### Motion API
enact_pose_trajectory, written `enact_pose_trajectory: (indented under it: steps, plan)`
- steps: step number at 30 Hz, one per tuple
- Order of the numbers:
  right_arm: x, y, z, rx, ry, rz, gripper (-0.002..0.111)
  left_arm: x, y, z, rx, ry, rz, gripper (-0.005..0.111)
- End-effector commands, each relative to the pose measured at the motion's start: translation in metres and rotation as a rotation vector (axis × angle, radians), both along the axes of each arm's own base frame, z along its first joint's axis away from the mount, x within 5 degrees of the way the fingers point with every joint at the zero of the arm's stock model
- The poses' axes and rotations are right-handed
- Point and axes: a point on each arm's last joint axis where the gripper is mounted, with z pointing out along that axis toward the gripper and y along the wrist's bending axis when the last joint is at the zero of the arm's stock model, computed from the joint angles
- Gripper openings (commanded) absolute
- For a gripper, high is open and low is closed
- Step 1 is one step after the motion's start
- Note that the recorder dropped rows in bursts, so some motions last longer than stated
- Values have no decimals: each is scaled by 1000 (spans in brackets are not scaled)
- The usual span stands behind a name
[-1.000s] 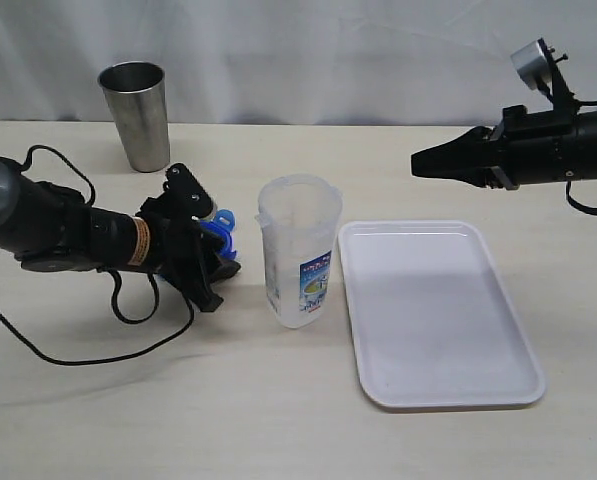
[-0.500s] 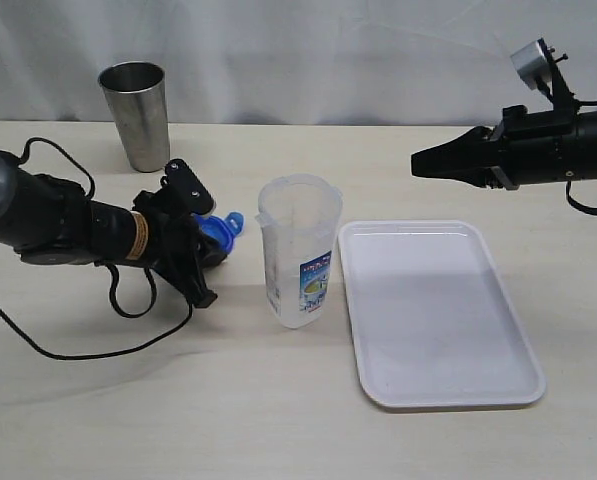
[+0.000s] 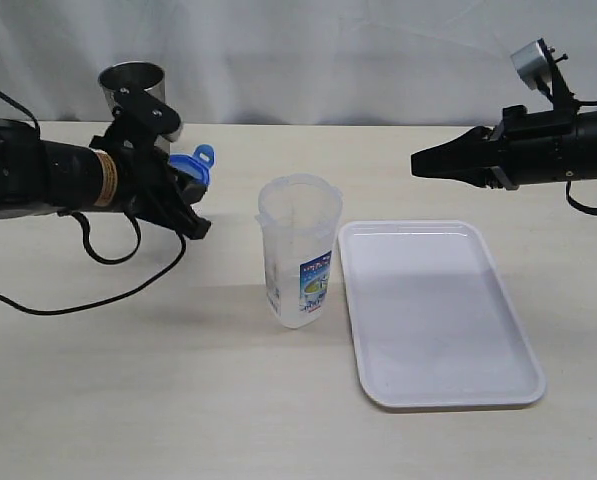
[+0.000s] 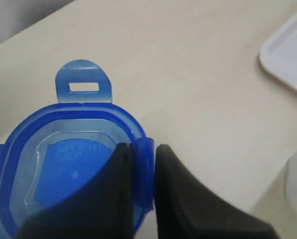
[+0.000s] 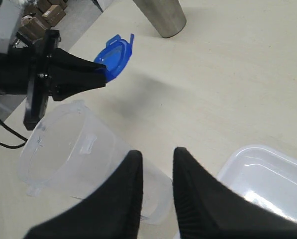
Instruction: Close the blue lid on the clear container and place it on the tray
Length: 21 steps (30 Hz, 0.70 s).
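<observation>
The left gripper [image 4: 143, 154] was clamped on the rim of the blue lid [image 3: 192, 164], holding it in the air near the steel tumbler [image 3: 133, 78]. The clear container [image 3: 298, 250] stood open on the surface [image 3: 278, 400], just beside the tray [image 3: 438, 310]. The right gripper [image 3: 419, 162] hovered with its jaws slightly apart, empty.

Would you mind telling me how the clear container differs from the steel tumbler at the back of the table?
The clear container is see-through plastic with a printed label; the steel tumbler is opaque grey metal, plain as far as it shows. The container stands mid-table beside the tray, in full view; the tumbler stands at the back, partly hidden by the left arm. Both are upright and open-topped, without a lid.
</observation>
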Motion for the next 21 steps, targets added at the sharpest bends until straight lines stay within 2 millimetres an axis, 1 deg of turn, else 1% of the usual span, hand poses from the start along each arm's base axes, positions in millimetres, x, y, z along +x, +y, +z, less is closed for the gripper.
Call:
enact_pose_trajectory:
  steps: [1,3,5,7,8,10,12,16,19,21]
  plan:
    - [-1,-1,0,-4,-3,6,22,-15,3,23,-130,59,92,0]
    - [-1,-1,0,-4,-3,6,22,-27,7,26,-124,94,90,0]
    - [-1,-1,0,-4,-3,6,22,-41,10,21,-98,140,59,0]
    - [-1,-1,0,-4,-3,6,22,-55,10,8,-74,200,-1,0]
    - [-1,-1,0,-4,-3,6,22,-62,12,-2,-56,236,-18,0]
    - [-1,-1,0,-4,-3,6,22,-70,18,-20,-8,281,3,0]
    - [-1,-1,0,-4,-3,6,22,-72,24,-36,66,300,28,0]
    - [-1,-1,0,-5,-3,7,22,-71,25,-55,110,347,27,0]
    - [-2,-1,0,-10,-2,15,22,-71,25,-62,126,358,11,1]
    - [-2,-1,0,-10,-1,18,22,-69,24,-62,116,358,18,7]
